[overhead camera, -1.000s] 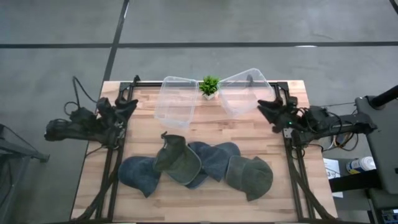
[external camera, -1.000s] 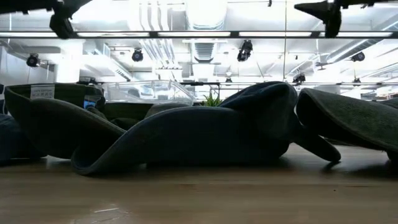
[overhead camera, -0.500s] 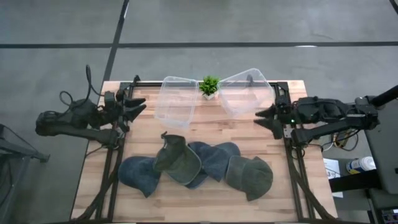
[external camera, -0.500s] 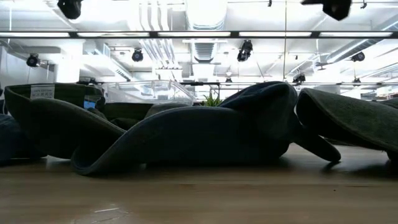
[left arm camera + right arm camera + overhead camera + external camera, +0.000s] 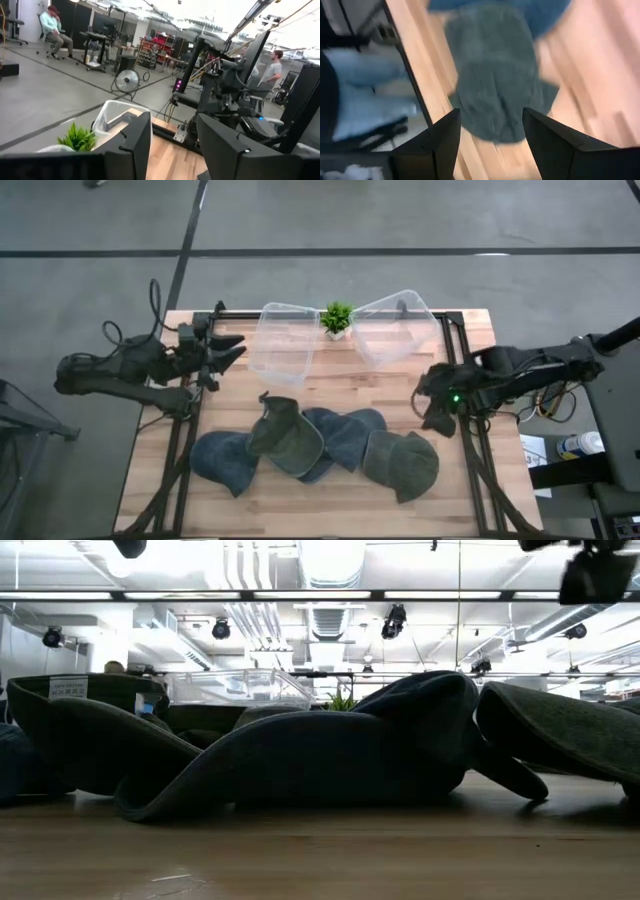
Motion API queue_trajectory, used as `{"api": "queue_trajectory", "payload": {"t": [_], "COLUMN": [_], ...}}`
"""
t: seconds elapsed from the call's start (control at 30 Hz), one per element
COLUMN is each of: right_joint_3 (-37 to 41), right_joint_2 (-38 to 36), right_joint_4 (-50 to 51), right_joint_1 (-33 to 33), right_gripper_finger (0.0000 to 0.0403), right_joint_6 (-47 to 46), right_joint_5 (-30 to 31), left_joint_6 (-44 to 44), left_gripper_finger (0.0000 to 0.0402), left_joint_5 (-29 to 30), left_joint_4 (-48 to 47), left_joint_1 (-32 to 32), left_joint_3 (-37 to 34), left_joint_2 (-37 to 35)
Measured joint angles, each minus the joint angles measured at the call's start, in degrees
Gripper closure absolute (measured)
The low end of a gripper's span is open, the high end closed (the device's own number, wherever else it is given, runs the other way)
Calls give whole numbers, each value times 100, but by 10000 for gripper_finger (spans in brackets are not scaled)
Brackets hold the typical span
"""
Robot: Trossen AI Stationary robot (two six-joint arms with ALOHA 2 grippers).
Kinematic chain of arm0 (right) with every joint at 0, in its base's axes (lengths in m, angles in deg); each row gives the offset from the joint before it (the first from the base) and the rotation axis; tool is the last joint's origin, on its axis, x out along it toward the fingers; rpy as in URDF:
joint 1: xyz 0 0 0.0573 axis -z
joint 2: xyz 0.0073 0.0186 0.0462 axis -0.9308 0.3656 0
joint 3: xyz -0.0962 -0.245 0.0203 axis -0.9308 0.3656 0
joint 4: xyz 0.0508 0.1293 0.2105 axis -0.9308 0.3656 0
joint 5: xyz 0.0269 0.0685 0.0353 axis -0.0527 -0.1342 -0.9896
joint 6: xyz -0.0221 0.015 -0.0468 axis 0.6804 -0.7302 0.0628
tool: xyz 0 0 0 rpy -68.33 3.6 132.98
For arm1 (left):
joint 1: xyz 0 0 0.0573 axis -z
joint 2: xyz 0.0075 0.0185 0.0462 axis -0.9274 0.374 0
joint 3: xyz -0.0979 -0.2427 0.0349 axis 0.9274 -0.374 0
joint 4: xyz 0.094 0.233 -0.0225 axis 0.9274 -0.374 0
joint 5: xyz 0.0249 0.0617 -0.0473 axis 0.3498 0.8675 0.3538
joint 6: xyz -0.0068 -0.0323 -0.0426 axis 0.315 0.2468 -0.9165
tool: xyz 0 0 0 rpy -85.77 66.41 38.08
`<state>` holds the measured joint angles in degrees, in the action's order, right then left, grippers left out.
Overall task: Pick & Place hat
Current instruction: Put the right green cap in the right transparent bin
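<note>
Several hats [image 5: 315, 442] sit piled at the table's near centre, none gripped. My right gripper [image 5: 437, 418] hangs fingers apart above the rightmost one, lined up to grab; left gripper [image 5: 228, 350], also apart, waits far-left by the bins [image 5: 283, 340].

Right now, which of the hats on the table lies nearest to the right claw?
The green hat at the right end of the row. It lies just below the right claw, whose wrist camera looks down on it; the other hats lie farther left.
</note>
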<state>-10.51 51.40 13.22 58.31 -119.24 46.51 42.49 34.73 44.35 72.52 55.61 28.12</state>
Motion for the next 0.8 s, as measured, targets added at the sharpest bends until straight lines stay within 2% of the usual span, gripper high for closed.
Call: {"api": "queue_trajectory", "payload": {"t": [0.23,0.4,0.67,0.8], "right_joint_3": [538,886,1251,1219], "right_joint_2": [179,180,326,577], "right_joint_4": [-4,-109,-1584,-1761], "right_joint_1": [-625,-1142,-1953,-2140], "right_gripper_finger": [195,195,195,195], "right_joint_6": [-799,-1811,-2650,-2652], "right_joint_5": [-181,37,72,-52], "left_joint_6": [-211,-363,-594,-604], "left_gripper_finger": [248,248,248,248], "left_joint_5": [0,-18,-134,-133], "left_joint_4": [3,-15,-4,43], "left_joint_1": [1,1,1,1], "left_joint_3": [-4,-17,-52,-52], "left_joint_2": [118,151,282,336]}}
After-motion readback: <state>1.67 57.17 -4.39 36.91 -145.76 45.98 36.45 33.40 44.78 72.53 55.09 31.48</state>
